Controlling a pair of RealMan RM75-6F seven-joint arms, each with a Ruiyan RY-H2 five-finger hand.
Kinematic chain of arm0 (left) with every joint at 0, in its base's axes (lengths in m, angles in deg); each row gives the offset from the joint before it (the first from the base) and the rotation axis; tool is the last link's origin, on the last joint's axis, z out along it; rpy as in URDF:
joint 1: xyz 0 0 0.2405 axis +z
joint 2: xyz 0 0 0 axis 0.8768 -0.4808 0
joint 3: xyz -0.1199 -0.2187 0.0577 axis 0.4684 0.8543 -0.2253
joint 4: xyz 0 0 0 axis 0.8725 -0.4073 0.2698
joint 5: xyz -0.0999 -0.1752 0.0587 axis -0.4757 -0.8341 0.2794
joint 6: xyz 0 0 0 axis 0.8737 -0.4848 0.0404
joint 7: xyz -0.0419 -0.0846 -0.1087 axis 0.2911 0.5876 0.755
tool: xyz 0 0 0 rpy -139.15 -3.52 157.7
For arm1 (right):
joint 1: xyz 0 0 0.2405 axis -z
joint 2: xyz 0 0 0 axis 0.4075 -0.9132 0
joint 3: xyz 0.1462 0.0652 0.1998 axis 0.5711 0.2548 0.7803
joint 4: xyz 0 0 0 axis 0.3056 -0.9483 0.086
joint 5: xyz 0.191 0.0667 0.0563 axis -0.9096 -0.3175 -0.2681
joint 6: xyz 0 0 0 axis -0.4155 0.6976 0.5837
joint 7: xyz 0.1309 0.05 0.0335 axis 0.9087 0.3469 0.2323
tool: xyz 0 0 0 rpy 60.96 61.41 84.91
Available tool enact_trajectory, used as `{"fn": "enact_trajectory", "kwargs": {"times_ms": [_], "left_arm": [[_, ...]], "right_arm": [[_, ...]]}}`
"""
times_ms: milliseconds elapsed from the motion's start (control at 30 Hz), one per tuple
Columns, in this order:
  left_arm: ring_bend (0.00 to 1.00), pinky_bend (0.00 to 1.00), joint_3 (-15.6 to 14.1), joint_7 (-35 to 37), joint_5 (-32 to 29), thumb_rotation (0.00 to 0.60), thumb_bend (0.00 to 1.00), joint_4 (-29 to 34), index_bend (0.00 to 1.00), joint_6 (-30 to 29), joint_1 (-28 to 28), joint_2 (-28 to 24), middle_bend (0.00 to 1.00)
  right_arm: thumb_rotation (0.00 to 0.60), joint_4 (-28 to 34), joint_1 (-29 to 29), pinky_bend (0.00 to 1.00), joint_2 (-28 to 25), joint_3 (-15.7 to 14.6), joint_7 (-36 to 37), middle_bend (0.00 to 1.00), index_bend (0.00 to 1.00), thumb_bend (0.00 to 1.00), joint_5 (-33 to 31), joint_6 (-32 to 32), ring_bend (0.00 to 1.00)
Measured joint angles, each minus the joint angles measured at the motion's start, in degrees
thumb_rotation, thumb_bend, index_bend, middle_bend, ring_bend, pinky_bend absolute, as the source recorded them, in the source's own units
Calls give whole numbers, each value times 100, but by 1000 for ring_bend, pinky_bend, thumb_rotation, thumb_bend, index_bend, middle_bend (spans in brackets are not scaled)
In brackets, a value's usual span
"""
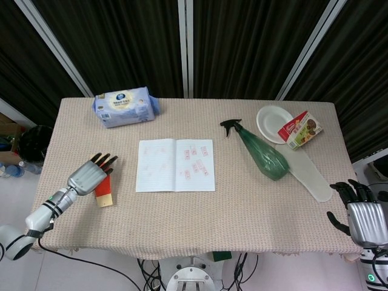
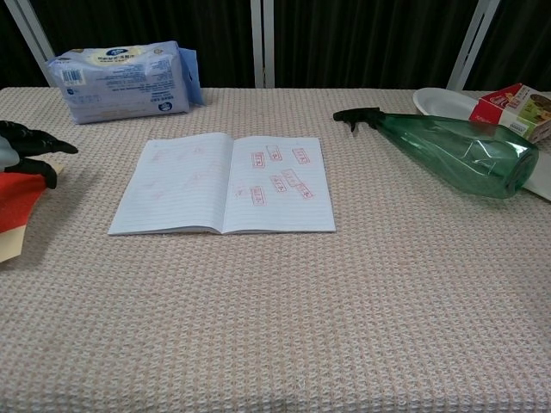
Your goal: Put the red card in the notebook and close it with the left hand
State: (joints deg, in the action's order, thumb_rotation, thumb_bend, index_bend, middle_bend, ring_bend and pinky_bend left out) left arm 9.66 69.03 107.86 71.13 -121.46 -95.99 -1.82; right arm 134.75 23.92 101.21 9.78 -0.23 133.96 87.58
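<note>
The notebook [image 1: 176,165] lies open and flat mid-table, its right page [image 2: 280,182] bearing red stamps. My left hand [image 1: 91,174] is at the table's left side, to the left of the notebook, its dark fingers [image 2: 34,144] over the red card [image 1: 103,187]. It grips the card, which is red with a beige end and tilts up off the cloth [image 2: 15,198], casting a shadow. How the thumb sits under the card is hidden. My right hand [image 1: 362,215] hangs off the table's near right corner, fingers apart and holding nothing.
A blue wipes pack [image 1: 124,107] sits at the back left. A green spray bottle [image 1: 260,151] lies on its side right of the notebook. Behind it are a white plate [image 1: 271,121] and a snack box [image 1: 301,129], and to its right is a long white tray [image 1: 309,173].
</note>
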Motion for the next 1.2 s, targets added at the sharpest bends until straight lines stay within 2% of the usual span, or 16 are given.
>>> {"fn": "enact_trajectory", "kwargs": {"times_ms": [233, 567, 900, 1200], "left_arm": [[12, 122, 252, -163, -257, 600, 448, 763, 377, 119, -132, -264, 0], [12, 120, 967, -1161, -838, 600, 448, 1682, 368, 889, -942, -216, 0], [12, 117, 1596, -2129, -2016, 600, 448, 1699, 359, 1795, -1970, 542, 0], [12, 116, 1704, -2935, -3483, 600, 448, 1211, 345, 2253, -2858, 1241, 0]], "right_arm": [[600, -31, -10, 221, 2, -15, 53, 237, 276, 174, 15, -29, 144], [600, -102, 38, 223, -47, -23, 190, 237, 276, 174, -23, 16, 143], [600, -169, 11, 223, -136, -6, 364, 237, 276, 173, -108, -72, 144], [600, -95, -40, 223, -316, 41, 412, 237, 275, 174, -155, -139, 144]]}}
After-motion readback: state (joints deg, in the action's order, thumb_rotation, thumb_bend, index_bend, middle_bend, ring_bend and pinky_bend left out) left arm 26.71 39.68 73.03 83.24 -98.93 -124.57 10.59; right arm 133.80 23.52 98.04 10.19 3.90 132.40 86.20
